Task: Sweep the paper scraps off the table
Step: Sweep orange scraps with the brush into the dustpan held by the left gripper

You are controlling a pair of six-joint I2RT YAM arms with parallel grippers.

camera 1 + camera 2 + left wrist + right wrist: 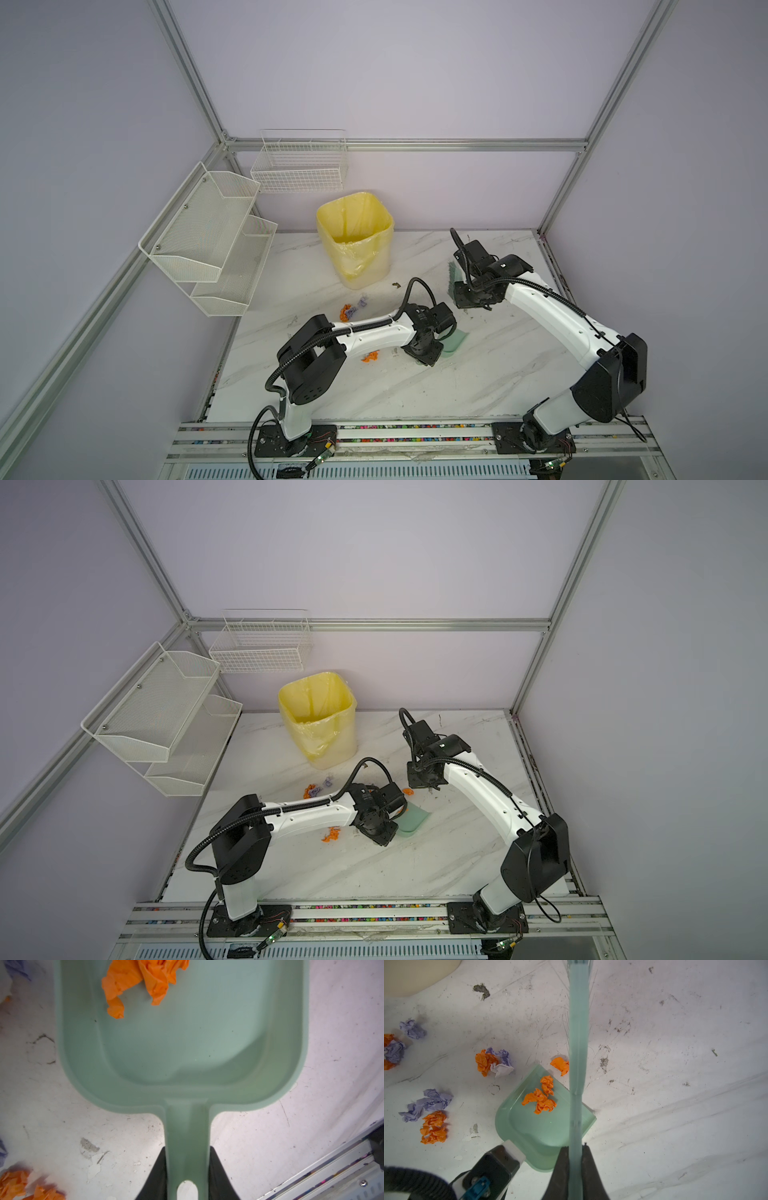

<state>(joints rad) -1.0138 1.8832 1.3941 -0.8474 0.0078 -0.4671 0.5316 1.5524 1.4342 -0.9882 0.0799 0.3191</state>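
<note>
Light: was soft and even; the table (415, 386) was bright.
Shadows: fell faint and short beside the paper scraps (433, 1126) near the dustpan (529, 1132).
Glare: a pale sheen lay on the dustpan's floor.
Blur: the brush (578, 1043) crossing over the dustpan was out of focus.
Distortion: the rail (332, 1169) beyond the dustpan's handle looked bowed.

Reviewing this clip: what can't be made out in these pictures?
Dustpan: front lip cut off by the left wrist picture's edge; left arm covers most of it in both top views.
Brush: bristle end cut off in the right wrist view.
Paper scraps: some hidden under the left arm in top views.
</note>
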